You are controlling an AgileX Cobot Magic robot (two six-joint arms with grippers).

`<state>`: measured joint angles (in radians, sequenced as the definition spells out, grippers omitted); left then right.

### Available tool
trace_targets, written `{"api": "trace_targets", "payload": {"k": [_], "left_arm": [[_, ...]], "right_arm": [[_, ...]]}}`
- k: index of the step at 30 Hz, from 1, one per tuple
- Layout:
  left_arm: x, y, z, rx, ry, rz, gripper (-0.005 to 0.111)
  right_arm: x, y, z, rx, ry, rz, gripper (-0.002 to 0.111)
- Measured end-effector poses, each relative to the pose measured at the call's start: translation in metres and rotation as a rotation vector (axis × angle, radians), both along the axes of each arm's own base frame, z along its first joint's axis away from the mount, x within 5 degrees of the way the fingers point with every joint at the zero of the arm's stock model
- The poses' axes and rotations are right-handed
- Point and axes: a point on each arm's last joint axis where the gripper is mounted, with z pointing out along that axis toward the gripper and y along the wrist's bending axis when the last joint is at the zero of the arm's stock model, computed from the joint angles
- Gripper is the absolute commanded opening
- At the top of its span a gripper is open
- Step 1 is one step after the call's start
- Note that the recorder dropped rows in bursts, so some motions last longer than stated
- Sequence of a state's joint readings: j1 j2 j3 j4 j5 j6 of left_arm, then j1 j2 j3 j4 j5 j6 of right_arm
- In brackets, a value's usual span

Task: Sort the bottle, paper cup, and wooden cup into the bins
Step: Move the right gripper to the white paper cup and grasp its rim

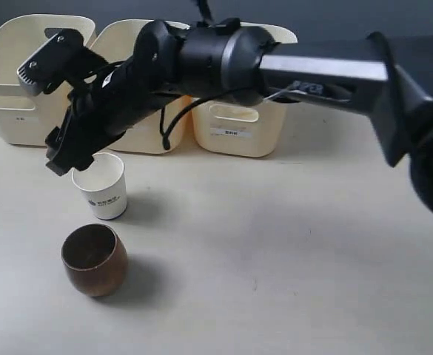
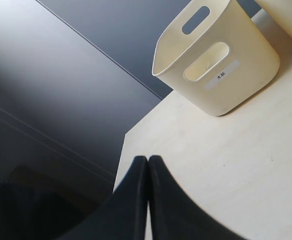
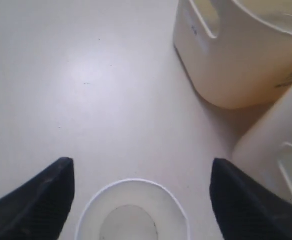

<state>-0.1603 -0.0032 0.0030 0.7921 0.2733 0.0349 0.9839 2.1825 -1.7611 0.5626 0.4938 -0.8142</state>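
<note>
The white paper cup (image 1: 101, 185) stands upright on the table, its open mouth (image 3: 133, 212) facing up. My right gripper (image 1: 72, 157) has reached across to the left and hangs open just above the cup's rim. In the right wrist view the right gripper (image 3: 142, 167) has a finger on either side of the cup and touches nothing. The dark-brown wooden cup (image 1: 92, 259) sits upright just in front of the paper cup. Three cream bins (image 1: 24, 81) (image 1: 146, 133) (image 1: 238, 129) line the back. My left gripper (image 2: 148, 159) is shut and empty. The bottle is out of view.
The right arm (image 1: 320, 74) stretches over the middle and right bins. In the left wrist view the table's edge (image 2: 126, 145) lies near the left gripper, with one labelled bin (image 2: 220, 75) beyond. Two bins (image 3: 235, 65) (image 3: 275, 145) stand close to the paper cup.
</note>
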Motion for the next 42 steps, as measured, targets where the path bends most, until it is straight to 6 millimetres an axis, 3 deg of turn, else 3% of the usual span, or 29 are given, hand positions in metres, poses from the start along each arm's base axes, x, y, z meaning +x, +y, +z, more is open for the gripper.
{"api": "trace_targets", "payload": {"k": [5, 12, 22, 28, 32, 42], "left_arm": [[0.0, 0.0, 0.0, 0.0, 0.0, 0.0, 0.0], [0.0, 0.0, 0.0, 0.0, 0.0, 0.0, 0.0], [0.0, 0.0, 0.0, 0.0, 0.0, 0.0, 0.0], [0.0, 0.0, 0.0, 0.0, 0.0, 0.0, 0.0], [0.0, 0.0, 0.0, 0.0, 0.0, 0.0, 0.0], [0.0, 0.0, 0.0, 0.0, 0.0, 0.0, 0.0]], "right_arm": [[-0.005, 0.019, -0.021, -0.025, 0.039, 0.041, 0.072], [-0.005, 0.021, -0.037, -0.065, 0.094, 0.02, 0.072], [-0.005, 0.02, -0.034, -0.077, 0.116, -0.012, 0.072], [-0.012, 0.011, 0.016, -0.027, 0.113, -0.007, 0.072], [-0.021, 0.007, 0.008, -0.103, 0.154, 0.009, 0.072], [-0.019, 0.006, -0.01, -0.156, 0.158, -0.034, 0.072]]}}
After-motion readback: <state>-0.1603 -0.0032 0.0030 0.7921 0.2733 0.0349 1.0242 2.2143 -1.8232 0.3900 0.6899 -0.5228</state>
